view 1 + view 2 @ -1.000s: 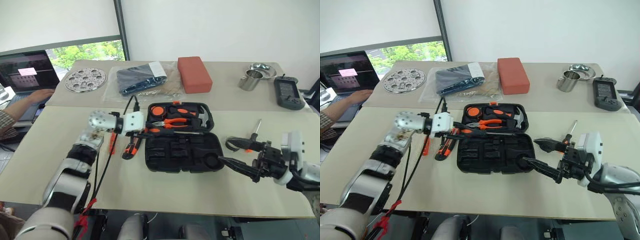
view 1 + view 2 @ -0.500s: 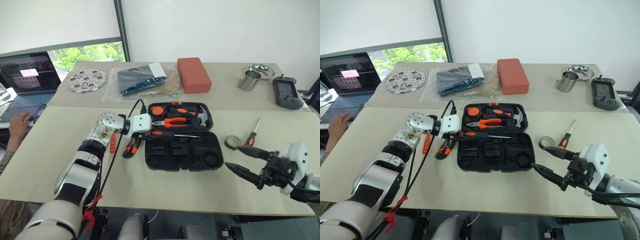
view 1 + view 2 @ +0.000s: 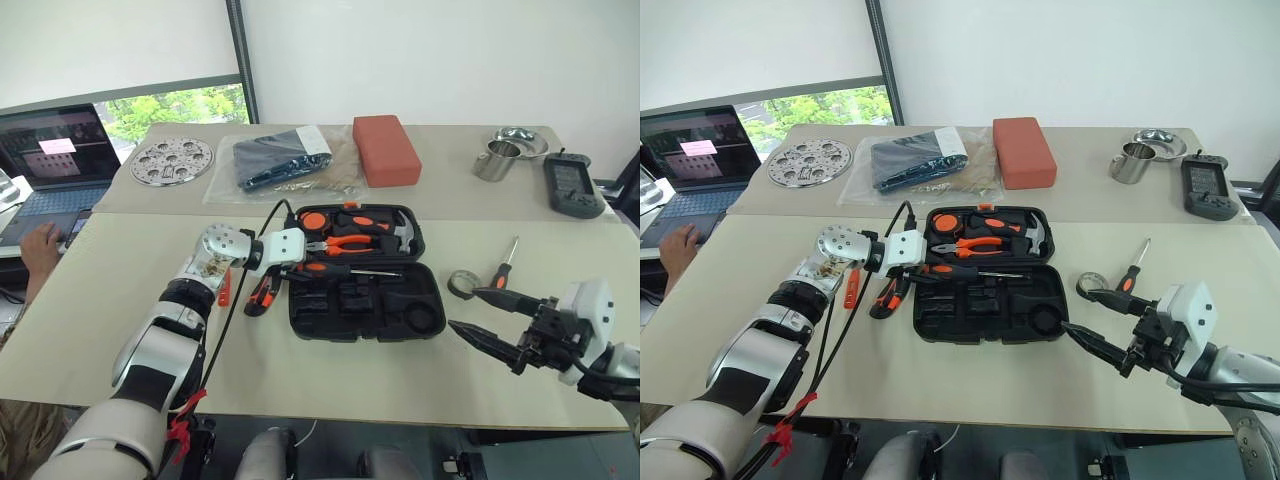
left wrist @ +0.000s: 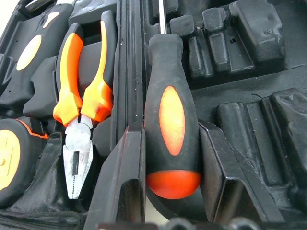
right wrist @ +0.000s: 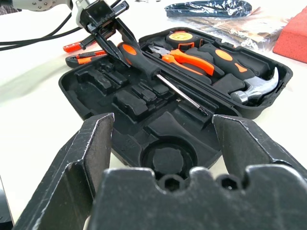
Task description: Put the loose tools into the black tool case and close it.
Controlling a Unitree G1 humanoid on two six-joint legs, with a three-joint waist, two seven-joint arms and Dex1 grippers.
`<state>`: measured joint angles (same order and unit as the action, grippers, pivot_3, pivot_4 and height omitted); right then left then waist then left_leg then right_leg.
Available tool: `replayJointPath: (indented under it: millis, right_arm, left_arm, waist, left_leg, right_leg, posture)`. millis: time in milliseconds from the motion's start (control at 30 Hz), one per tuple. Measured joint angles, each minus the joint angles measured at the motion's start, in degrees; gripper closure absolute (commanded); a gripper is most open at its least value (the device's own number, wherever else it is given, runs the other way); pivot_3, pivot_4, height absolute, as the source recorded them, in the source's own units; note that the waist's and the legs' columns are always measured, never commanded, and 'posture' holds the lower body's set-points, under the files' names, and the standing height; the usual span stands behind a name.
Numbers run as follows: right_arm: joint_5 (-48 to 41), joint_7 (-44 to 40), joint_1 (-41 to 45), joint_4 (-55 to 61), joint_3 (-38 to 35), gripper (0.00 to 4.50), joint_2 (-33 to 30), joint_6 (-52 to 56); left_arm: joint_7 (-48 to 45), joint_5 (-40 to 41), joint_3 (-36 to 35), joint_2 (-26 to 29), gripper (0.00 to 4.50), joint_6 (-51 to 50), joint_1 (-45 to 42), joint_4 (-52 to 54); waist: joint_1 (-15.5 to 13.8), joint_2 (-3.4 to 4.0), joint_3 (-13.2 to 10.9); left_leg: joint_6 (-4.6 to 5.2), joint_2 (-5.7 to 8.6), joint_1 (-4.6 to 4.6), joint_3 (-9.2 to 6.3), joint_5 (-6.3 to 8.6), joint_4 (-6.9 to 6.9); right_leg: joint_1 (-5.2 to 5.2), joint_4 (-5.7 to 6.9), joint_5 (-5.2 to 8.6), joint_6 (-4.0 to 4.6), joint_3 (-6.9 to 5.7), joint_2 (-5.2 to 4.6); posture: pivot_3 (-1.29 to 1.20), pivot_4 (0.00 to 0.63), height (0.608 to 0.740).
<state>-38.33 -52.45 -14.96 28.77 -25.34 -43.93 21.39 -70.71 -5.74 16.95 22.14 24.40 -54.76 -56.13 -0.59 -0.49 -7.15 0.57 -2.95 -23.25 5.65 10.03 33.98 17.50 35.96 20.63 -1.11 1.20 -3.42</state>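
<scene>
Head views: While the black hinged plastic tool case (image 3: 365, 275) lies open at the middle of the beige table (image 3: 120, 300), the left gripper (image 3: 297, 268) reaches in from its left edge, pinching a black-and-orange-handled screwdriver (image 3: 345, 270) that lies along the hinge line between the two halves.
Beside the case: an orange-black utility knife (image 3: 262, 293) and a slim all-orange tester screwdriver (image 3: 224, 285) lie on the table just left of it.
Right side: a second black-and-orange screwdriver (image 3: 505, 264) and a small dark tape roll (image 3: 463, 284) lie near the right gripper (image 3: 482, 318), whose fingers are spread and hold nothing.
Left wrist view: up close, both black fingers (image 4: 125, 191) press the screwdriver's handle from either side; orange-handled pliers (image 4: 81, 105) sit in their recess just beside it.
Right wrist view: from low at table height, the spread fingers (image 5: 81, 158) frame the empty round recess; a steel-headed hammer (image 5: 256, 90) lies in the far half.
</scene>
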Motion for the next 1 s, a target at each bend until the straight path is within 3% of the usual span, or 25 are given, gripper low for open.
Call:
replayJointPath:
  millis: [233, 300, 333, 567, 900, 933, 1000]
  right_arm:
    - [0.0, 0.1, 0.1, 0.0, 0.0, 0.69, 0.0, 0.0]
    - [0.0, 0.1, 0.2, 0.1, 0.0, 0.69, 0.0, 0.0]
    - [0.0, 0.2, 0.3, 0.1, 0.0, 0.69, 0.0, 0.0]
    - [0.0, 0.3, 0.3, 0.7, 0.1, 0.69, 0.0, 0.0]
    - [0.0, 0.8, 0.3, 1.0, 0.4, 0.69, 0.3, 0.0]
    - [0.0, 0.9, 0.3, 1.0, 0.6, 0.69, 0.4, 0.0]
    - [0.0, 1.0, 0.3, 1.0, 1.0, 0.69, 0.4, 0.0]
  left_arm:
    - [-0.1, -0.4, 0.1, -0.3, 3.56, -1.6, 0.0, 0.5]
    - [-0.2, -0.4, 0.1, -0.5, 2.54, -2.7, 0.0, 0.9]
    - [-0.7, -0.6, 0.2, -0.6, 2.38, -3.5, 0.1, 1.3]
    - [3.8, -0.9, -0.5, -1.2, 0.03, -3.6, 0.2, 1.8]
    - [0.6, 7.2, -7.1, -4.0, 0.03, -8.7, -0.8, 4.6]
    - [0.2, 7.9, -7.2, -4.5, 0.55, -9.4, -0.8, 5.4]
    - [-0.2, 8.2, -7.1, -5.5, 1.18, -10.1, -0.8, 5.8]
  waist:
    - [0.0, 0.04, 0.0]
    - [0.0, 0.04, 0.0]
    - [0.0, 0.05, 0.0]
    - [0.1, 0.11, 0.1]
    - [-0.1, 0.12, 0.1]
    - [-0.1, 0.12, 0.1]
    - [-0.1, 0.12, 0.1]
  left_leg:
    - [0.00, 0.00, 0.03, -0.02, -0.03, 0.02]
    - [0.00, 0.00, 0.03, -0.02, -0.05, 0.02]
    - [0.01, 0.01, 0.02, -0.03, -0.05, 0.03]
    - [0.01, 0.00, 0.01, -0.05, -0.05, 0.08]
    - [0.00, 0.03, -0.05, -0.06, -0.06, 0.12]
    - [-0.01, 0.04, -0.04, -0.06, -0.07, 0.13]
    - [-0.01, 0.04, -0.04, -0.06, -0.07, 0.14]
  right_leg:
    - [-0.01, 0.06, 0.00, 0.00, 0.00, 0.00]
    - [-0.01, 0.08, 0.00, 0.00, 0.00, 0.00]
    - [-0.01, 0.09, 0.00, 0.00, 0.00, 0.00]
    - [-0.02, 0.11, 0.00, 0.00, 0.00, 0.01]
    - [0.00, 0.12, 0.00, 0.00, -0.01, 0.01]
    - [0.00, 0.13, 0.00, 0.00, -0.01, 0.01]
    - [-0.01, 0.13, 0.00, 0.00, 0.00, 0.01]
  posture:
    - [0.00, 0.150, 0.740]
    - [0.00, 0.150, 0.740]
    - [0.00, 0.150, 0.740]
    - [0.00, 0.150, 0.740]
    - [0.00, 0.150, 0.740]
    - [0.00, 0.150, 0.740]
    - [0.00, 0.150, 0.740]
